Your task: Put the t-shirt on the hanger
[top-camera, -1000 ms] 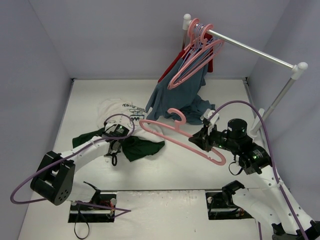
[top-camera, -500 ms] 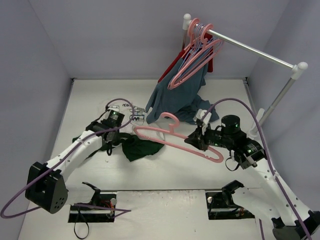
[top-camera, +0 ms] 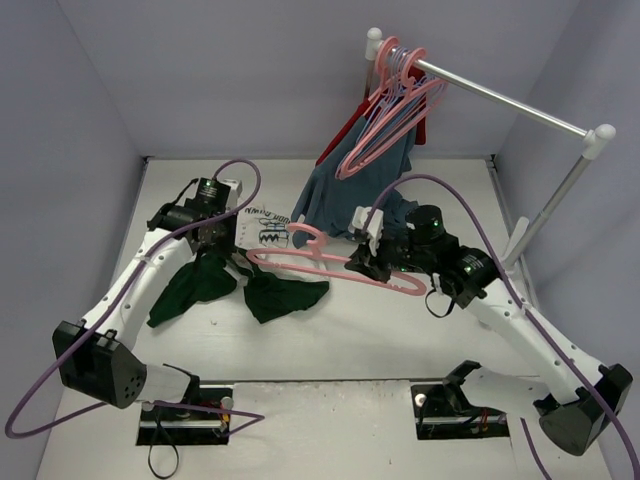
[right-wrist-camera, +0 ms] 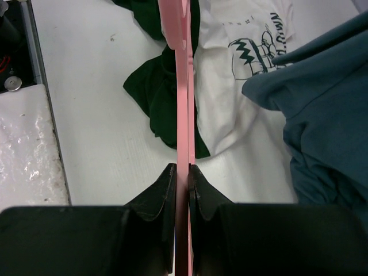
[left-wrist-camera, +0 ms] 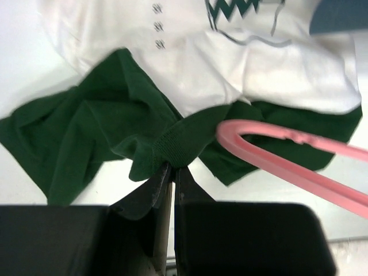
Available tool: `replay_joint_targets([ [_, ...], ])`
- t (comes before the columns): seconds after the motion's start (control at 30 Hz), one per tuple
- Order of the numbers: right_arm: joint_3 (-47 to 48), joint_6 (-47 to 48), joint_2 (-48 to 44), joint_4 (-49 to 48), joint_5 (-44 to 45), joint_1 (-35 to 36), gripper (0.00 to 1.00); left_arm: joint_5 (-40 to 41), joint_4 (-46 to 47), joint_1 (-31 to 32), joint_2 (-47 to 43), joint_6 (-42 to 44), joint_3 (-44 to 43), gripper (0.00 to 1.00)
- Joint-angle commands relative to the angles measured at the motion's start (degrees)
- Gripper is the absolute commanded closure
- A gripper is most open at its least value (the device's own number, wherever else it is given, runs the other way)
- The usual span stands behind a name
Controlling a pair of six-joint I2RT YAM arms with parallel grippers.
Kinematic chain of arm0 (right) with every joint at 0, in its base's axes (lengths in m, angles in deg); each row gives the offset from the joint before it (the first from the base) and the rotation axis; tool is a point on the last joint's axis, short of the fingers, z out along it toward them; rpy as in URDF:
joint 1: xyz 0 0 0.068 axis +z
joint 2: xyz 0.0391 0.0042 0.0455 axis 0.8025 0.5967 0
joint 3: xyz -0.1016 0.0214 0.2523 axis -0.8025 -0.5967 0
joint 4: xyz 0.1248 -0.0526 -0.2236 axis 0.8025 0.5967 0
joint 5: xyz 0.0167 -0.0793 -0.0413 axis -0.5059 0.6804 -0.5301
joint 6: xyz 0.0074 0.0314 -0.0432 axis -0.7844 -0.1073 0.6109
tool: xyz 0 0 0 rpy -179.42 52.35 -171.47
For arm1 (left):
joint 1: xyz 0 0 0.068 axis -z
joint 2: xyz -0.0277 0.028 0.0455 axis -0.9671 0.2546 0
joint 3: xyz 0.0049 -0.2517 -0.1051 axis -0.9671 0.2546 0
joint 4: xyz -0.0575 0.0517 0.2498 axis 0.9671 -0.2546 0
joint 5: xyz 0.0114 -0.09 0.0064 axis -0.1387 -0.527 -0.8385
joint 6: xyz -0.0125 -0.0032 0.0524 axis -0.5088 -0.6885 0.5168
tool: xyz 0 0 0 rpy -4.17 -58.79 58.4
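Pink hanger (right-wrist-camera: 183, 86), 1 held; cream t-shirt (left-wrist-camera: 230, 69), 1.

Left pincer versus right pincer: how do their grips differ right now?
The left pincer pinches soft fabric, the dark green ribbed trim of the t-shirt; the right pincer clamps a rigid bar of the pink hanger. The left pincer sits left of the shirt's print, the right pincer right of it. Both are shut.

A white table (top-camera: 400, 330) carries a crumpled cream t-shirt (top-camera: 262, 232) with dark green sleeves at its middle left, and just beside it, to the right, the pooled lower folds of a blue-grey garment (top-camera: 345, 200).
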Motion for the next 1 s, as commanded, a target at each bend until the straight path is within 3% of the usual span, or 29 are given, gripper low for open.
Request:
replay_joint_targets([
  [0.0, 4.37, 2.43, 2.31, -5.64, 2.72, 3.31, 1.0, -5.3, -3.84, -0.09, 0.21, 1.86, -2.47, 1.0],
  [0.37, 6.89, 2.59, 7.9, -9.56, 3.57, 7.73, 1.0, -6.7, -4.29, -0.11, -0.32, 4.36, -4.19, 1.0],
  [0.77, 7.98, 0.17, 6.17, -14.19, 0.44, 8.02, 1.0, -5.47, -8.33, -3.79, 0.85, 8.46, -16.01, 1.0],
  [0.97, 7.34, -0.61, 4.28, -14.27, 0.19, 8.02, 1.0, -5.11, -9.29, -5.44, 0.93, 9.12, -17.26, 1.0],
])
